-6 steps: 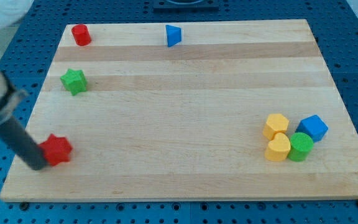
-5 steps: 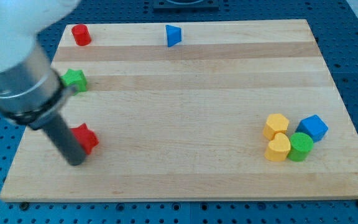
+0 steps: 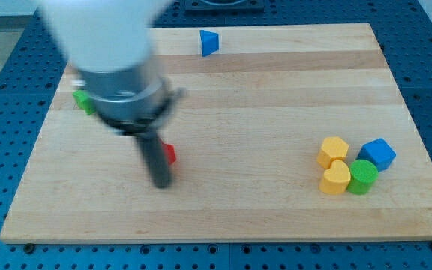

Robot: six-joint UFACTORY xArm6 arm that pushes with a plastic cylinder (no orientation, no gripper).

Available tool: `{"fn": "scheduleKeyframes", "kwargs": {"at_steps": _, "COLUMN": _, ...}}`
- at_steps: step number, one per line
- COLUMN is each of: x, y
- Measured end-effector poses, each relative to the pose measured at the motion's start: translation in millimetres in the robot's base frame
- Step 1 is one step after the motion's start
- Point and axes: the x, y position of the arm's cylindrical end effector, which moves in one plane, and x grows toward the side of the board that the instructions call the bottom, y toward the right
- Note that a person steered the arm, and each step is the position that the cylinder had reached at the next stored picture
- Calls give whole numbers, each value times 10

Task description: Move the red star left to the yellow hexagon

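1. Our arm comes in from the view's top left as a pale, blurred bulk.
2. Its grey collar narrows into our straight dark rod.
3. My tip (image 3: 161, 182) sits low, left of the view's centre.

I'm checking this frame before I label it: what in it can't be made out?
- Red star: mostly hidden behind the dark rod; its shape can't be confirmed.
- Green block: half covered by the blurred arm body; shape unclear.
- My tip: motion-blurred, just left of the red star; contact can't be judged.
- Board's top-left corner: hidden behind the arm.
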Motion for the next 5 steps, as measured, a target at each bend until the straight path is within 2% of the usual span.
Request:
{"fn": "scheduleKeyframes", "kwargs": {"at_steps": 1, "x": 38, "y": 166}}
{"fn": "scheduleKeyframes", "kwargs": {"at_steps": 2, "x": 158, "y": -540}}
{"fn": "scheduleKeyframes", "kwargs": {"at_steps": 3, "x": -2, "y": -1246}}
{"fn": "scheduleKeyframes", "kwargs": {"at_steps": 4, "x": -359, "y": -1292}}
{"fn": "scheduleKeyframes", "kwargs": {"at_steps": 5, "x": -382, "y": -682}}
